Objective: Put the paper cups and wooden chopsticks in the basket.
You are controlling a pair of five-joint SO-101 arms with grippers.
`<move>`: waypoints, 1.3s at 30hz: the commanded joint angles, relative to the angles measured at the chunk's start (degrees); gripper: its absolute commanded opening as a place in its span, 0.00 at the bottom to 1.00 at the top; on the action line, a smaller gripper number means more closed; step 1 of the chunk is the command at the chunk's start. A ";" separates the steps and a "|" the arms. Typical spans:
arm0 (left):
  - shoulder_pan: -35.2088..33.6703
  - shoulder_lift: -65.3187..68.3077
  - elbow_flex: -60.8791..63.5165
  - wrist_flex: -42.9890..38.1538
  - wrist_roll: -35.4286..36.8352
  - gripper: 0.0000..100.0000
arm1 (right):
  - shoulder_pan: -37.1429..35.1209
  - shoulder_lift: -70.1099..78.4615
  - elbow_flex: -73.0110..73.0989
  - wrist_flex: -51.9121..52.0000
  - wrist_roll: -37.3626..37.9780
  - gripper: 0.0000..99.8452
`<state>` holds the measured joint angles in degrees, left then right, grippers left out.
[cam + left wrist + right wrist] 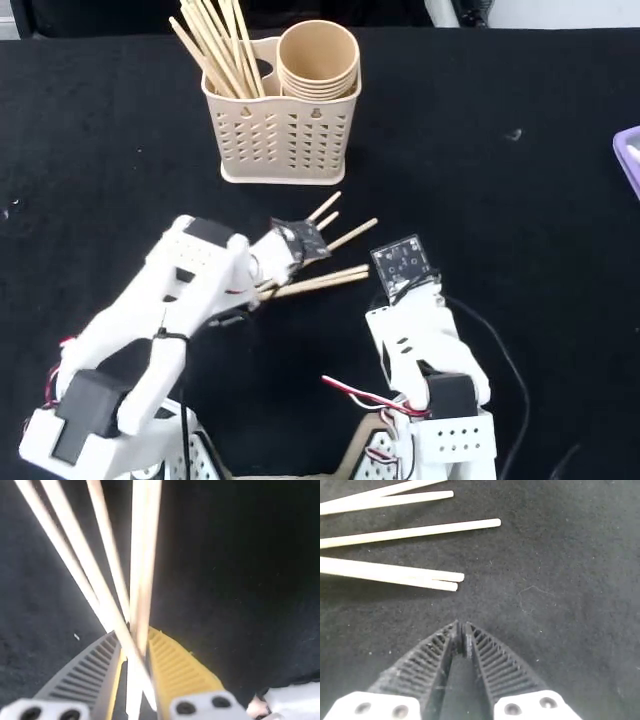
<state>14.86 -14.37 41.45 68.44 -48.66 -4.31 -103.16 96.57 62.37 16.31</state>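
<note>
Bright, even light; faint soft shadows beside chopsticks (410, 532); whitish glare on them close-up.

Table (530, 300): black cloth top. Basket (283, 140) stands near the far edge, a bit left of centre. Purple object (629, 160) on the right edge, cut off. Chopsticks (322, 282) fanned mid-table; cloth contact unclear.

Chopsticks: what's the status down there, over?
Left gripper shut on a bundle of chopsticks, short of the basket. Right gripper shut, empty. Paper cups in basket. Nothing blocking.
</note>
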 commanded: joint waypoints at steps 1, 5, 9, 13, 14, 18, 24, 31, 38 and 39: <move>-4.44 -2.20 -0.04 0.35 -0.44 0.03 | 0.97 -5.41 -2.59 -0.26 -0.26 0.01; -9.01 -2.20 0.40 0.53 -0.35 0.06 | 0.88 -5.41 -2.59 -0.26 -0.26 0.01; -13.14 -2.20 -0.04 -0.79 -0.44 0.20 | 0.88 -5.41 -2.59 -0.26 -0.26 0.01; -16.66 -2.20 0.57 -4.40 -0.62 0.25 | 0.88 -5.41 -2.42 -0.26 -0.26 0.01; -16.92 -2.20 0.48 -4.48 -0.62 0.24 | 0.88 -5.41 -2.42 -0.26 -0.26 0.01; -16.31 -2.73 -0.04 -4.66 -0.26 0.23 | 0.88 -5.41 -2.42 -0.26 -0.26 0.01; -14.37 -2.11 1.54 -10.37 4.84 0.23 | 0.88 -5.41 -2.42 -0.26 -0.26 0.01; -14.11 -2.11 4.70 -15.82 5.01 0.23 | 0.88 -5.41 -2.33 -0.26 -0.26 0.01; -14.46 -2.02 6.37 -15.82 5.01 0.23 | 0.88 -5.41 -2.33 -0.26 -0.26 0.01; -14.55 -2.02 6.73 -15.82 5.01 0.23 | 0.88 -5.41 -2.33 -0.26 -0.26 0.01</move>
<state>-0.18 -15.25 48.04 53.14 -44.00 -4.31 -103.16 96.57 62.37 16.31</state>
